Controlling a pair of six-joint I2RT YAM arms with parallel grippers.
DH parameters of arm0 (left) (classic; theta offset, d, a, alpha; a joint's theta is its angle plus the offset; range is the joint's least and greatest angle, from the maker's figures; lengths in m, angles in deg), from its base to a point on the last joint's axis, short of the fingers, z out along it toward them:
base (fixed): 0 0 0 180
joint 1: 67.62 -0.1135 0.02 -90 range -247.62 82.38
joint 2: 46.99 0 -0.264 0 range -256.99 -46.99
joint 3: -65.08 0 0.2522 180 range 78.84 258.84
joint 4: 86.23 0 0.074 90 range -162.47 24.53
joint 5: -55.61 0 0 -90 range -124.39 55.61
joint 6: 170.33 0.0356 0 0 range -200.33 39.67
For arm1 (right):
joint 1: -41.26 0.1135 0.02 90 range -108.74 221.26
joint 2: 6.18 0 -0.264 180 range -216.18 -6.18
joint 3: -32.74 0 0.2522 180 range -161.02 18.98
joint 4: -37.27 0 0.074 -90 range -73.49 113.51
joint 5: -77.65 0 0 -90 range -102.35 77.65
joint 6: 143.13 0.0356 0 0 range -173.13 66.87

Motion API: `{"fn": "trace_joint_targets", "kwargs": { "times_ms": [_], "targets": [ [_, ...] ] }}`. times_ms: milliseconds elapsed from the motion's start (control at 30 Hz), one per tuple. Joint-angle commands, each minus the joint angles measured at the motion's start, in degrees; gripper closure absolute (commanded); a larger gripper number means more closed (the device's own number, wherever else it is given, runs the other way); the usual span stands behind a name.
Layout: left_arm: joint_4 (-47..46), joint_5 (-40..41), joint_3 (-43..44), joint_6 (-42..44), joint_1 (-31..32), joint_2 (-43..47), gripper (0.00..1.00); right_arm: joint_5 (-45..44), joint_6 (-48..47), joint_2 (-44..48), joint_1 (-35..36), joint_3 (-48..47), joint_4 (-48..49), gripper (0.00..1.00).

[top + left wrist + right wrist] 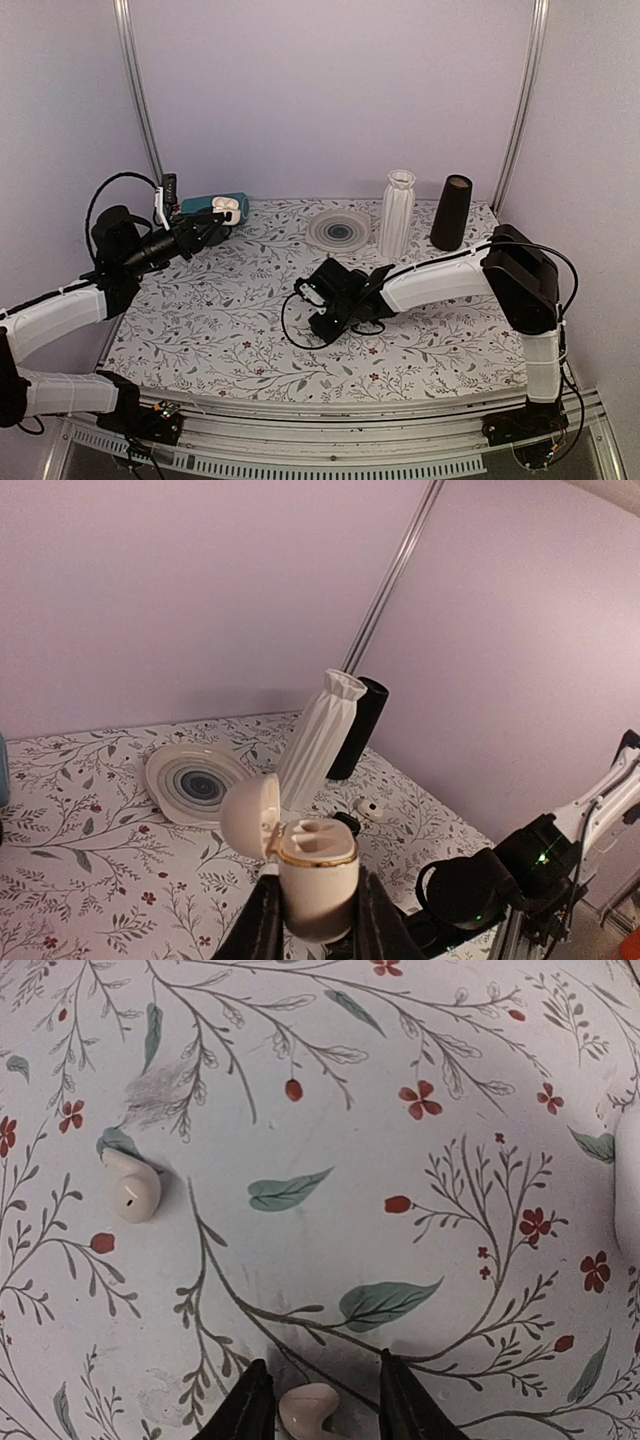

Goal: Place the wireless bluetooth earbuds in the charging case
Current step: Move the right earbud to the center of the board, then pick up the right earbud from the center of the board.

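Note:
The white charging case point(315, 865) has its lid flipped open and both wells showing empty. My left gripper point(315, 905) is shut on its body and holds it upright above the back left of the table; from the top camera the case point(228, 208) sits at the tip of the left gripper point(213, 226). My right gripper point(322, 1405) is low over the middle of the table, open, with one white earbud point(310, 1410) lying between its fingers, nearer the left one. A second earbud point(132, 1190) lies on the cloth farther ahead to the left.
A ribbed white vase point(397, 212) and a black tapered cup point(451, 212) stand at the back right. A ringed plate point(338, 230) lies at the back middle. A teal cylinder point(200, 204) lies behind the raised case. The floral cloth point(220, 320) covers the table.

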Motion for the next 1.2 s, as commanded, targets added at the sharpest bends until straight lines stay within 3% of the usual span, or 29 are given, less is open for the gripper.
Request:
{"fn": "trace_joint_targets", "kwargs": {
  "times_ms": [0, 133, 400, 533, 800, 1167],
  "targets": [
    [-2.2, -1.1, 0.8, -0.3, -0.4, -0.7, 1.0, 6.3, 2.4, 4.4, -2.2, 0.8, 0.8, 0.59],
    [-2.1, -1.1, 0.9, -0.3, -0.4, -0.6, 1.0, 12.1, 4.6, 6.3, -4.6, 0.1, 0.7, 0.47],
    [-0.8, -0.9, 0.7, 0.5, -0.4, 0.4, 1.0, 18.2, 7.6, 8.1, -7.2, 1.5, -0.3, 0.46],
    [-0.6, -0.9, 0.7, 0.7, -0.4, 0.6, 1.0, 20.6, 7.7, 7.1, -7.2, 1.3, -1.7, 0.49],
    [-0.4, -0.9, 0.5, 1.0, -0.4, 0.7, 1.0, 18.4, 10.5, 6.7, -7.1, 0.0, -5.4, 0.66],
    [-0.7, -0.8, 0.3, 1.0, -0.4, 0.4, 1.0, 21.7, 12.7, 6.2, -5.4, 1.8, -5.0, 0.67]
  ]
}}
